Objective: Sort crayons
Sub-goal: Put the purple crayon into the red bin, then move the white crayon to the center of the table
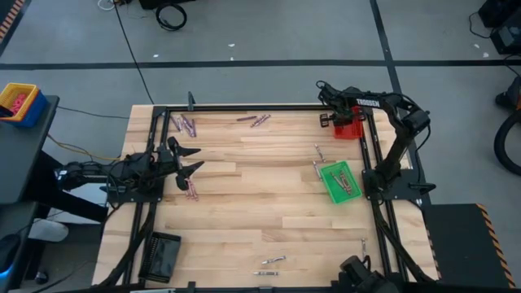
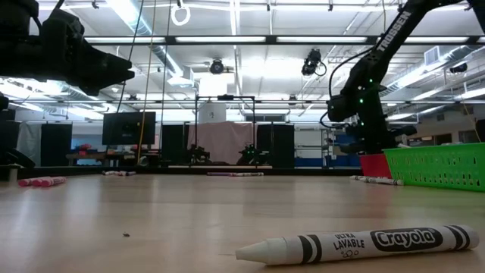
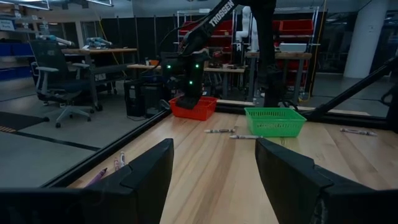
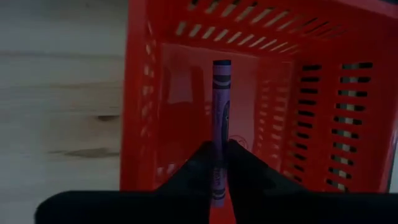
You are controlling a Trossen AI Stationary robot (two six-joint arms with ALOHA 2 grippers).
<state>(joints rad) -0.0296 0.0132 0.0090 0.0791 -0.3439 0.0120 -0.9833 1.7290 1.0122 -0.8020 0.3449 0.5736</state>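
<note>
Nearest the low camera lay a white crayon [image 2: 356, 244]. Reaching over the red tray [image 4: 323, 93], the right gripper [image 4: 217, 163] pinched a purple crayon [image 4: 221, 112] — pointing down into it. Beside other crayons [image 1: 192, 190], the left gripper [image 1: 189, 159] hovered level, fingers spread, nothing between them.

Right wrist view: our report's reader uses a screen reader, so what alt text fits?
The right gripper holds a purple crayon upright between its dark fingers, directly above the inside of a red slotted tray. Pale wooden table shows beside the tray.
</note>
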